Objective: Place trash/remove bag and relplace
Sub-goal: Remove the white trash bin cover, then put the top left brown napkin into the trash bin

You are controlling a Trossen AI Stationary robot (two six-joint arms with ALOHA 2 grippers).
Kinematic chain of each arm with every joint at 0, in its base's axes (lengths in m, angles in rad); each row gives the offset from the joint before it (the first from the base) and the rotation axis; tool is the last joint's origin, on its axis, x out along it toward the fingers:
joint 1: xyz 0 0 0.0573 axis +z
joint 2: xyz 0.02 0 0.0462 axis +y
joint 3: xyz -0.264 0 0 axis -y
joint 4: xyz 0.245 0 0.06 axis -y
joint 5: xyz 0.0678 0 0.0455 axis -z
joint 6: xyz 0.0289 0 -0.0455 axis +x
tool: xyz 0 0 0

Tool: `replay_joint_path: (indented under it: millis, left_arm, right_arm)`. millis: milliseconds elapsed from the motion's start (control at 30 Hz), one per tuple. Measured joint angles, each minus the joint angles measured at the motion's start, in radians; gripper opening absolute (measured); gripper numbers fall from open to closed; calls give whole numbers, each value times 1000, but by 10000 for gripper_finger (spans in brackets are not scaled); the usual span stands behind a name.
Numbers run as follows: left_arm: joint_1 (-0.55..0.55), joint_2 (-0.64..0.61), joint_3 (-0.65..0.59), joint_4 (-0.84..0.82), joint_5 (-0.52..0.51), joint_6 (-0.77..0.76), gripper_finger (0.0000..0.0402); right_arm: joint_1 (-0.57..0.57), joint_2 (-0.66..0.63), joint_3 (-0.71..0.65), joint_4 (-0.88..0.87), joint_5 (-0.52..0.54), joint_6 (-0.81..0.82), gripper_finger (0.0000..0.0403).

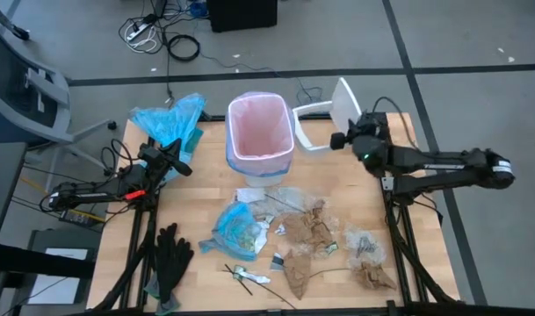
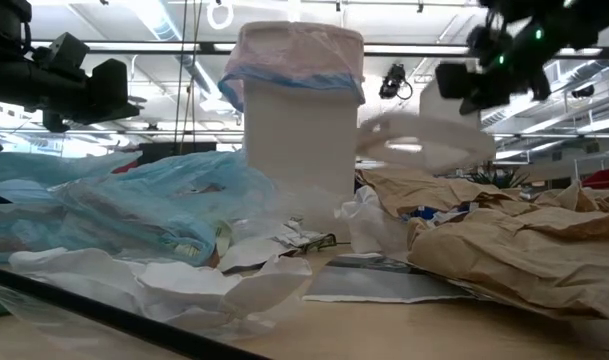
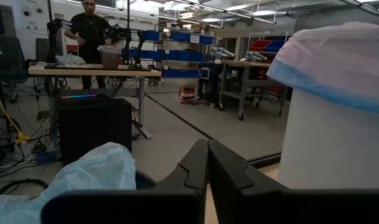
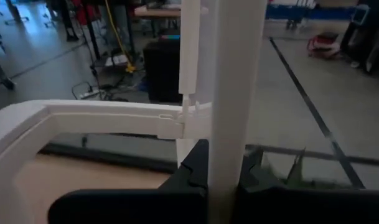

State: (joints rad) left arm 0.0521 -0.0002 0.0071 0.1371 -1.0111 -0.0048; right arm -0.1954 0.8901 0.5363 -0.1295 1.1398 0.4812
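A white bin (image 1: 260, 167) lined with the pale pink bag (image 1: 260, 123) stands at the table's far middle. Trash scraps of brown paper (image 1: 307, 230), film and wrappers lie near of it. My right gripper (image 1: 339, 140) is right of the bin, shut on a white bin lid (image 1: 324, 114). In the low view the lid (image 2: 419, 140) shows blurred beside the bin (image 2: 302, 130). My left gripper (image 1: 175, 162) waits shut at the table's left, its fingers (image 3: 208, 168) pointing level toward the bin. My right gripper pinches the lid's flat flap (image 4: 229, 149) edge-on between its two fingers. The fingers reach in roughly level from the table's right. The lid's rim frame (image 4: 83, 118) sticks out toward the bin, and the lid hangs clear of the table.
A light-blue plastic bag (image 1: 166, 118) lies at the far left corner, a second blue one (image 1: 236, 226) mid-table. Black gloves (image 1: 170, 259) lie near left, a thin black utensil (image 1: 241, 276) at the near edge. A person stands at a distant table (image 3: 89, 31).
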Motion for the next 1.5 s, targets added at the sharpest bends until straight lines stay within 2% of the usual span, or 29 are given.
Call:
replay_joint_path:
  millis: [200, 533, 800, 1033, 1133, 1300, 1500]
  left_arm:
    - [0, 0, 0, 0, 0, 0, 21]
    - [0, 0, 0, 0, 0, 0, 21]
    - [0, 0, 0, 0, 0, 0, 21]
    - [0, 0, 0, 0, 0, 0, 21]
    - [0, 0, 0, 0, 0, 0, 21]
    - [0, 0, 0, 0, 0, 0, 21]
    - [0, 0, 0, 0, 0, 0, 21]
  right_arm:
    - [46, 134, -46, 28, 79, 127, 4]
    - [48, 431, -46, 26, 78, 339, 5]
    - [38, 554, -46, 43, 43, 461, 12]
    - [38, 550, -46, 58, -78, 450, 47]
    - [38, 523, -46, 65, -119, 393, 69]
    - [38, 454, -46, 90, -123, 296, 104]
    - [38, 348, -46, 88, -170, 147, 132]
